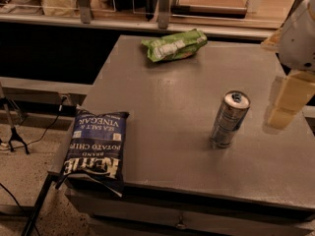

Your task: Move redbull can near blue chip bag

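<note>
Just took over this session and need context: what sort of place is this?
Probably an office snack area or test lab: grey table with blue chip bag, green chip bag and redbull can, counter behind, cables on the floor. The gripper hangs right of the can.

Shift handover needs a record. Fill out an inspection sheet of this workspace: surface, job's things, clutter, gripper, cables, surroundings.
Surface: grey table, flat top, no spills seen.
Job's things: redbull can stands upright right of centre. The blue chip bag lies flat at the front-left corner, its end hanging over the edge. The two are well apart.
Clutter: green chip bag lying near the far edge.
Gripper: gripper hangs at the right edge of the view, beside the can, not touching it.
Cables: black cable runs down to the floor left of the table.
Surroundings: long counter behind the table; speckled floor.
</note>
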